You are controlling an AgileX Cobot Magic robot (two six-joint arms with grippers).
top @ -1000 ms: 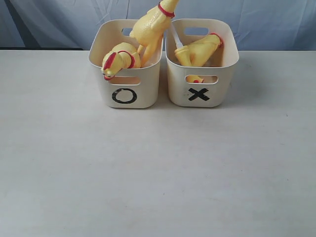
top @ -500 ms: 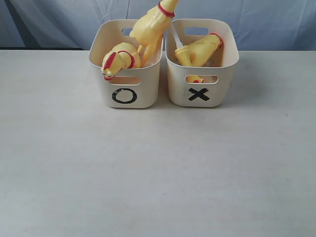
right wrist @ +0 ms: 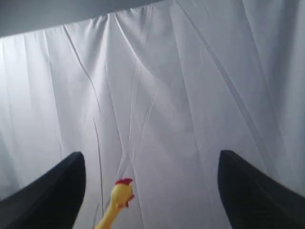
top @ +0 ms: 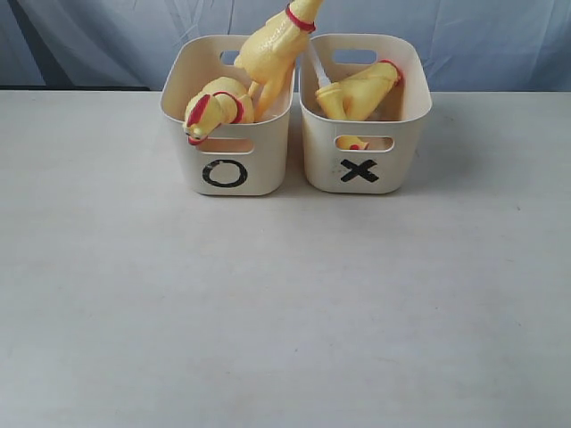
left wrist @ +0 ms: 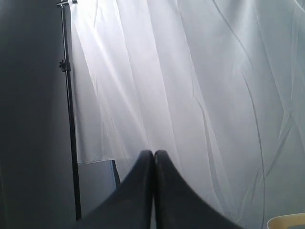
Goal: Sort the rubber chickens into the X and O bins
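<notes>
We lose the tall chicken at the exterior view's top edge. Its head is cut off just above the red neck ring, and its body rises out of the O bin by the right wall. A curled chicken lies in the same bin, its head hanging over the front rim. In the X bin a third chicken lies tilted. Through that bin's front handle slot we catch only a yellow-and-red scrap, too small to make out. The bins stand close side by side at the back of the tabletop.

The jaws show only in the wrist views, both against a white curtain. The left jaws are pressed together with nothing between them. A cream corner at that picture's edge is too cropped to identify. The right jaws are spread wide and hold nothing. A chicken head with a red comb shows between their tips, clear of both. Its body is cut off, and we cannot say which chicken it is.
</notes>
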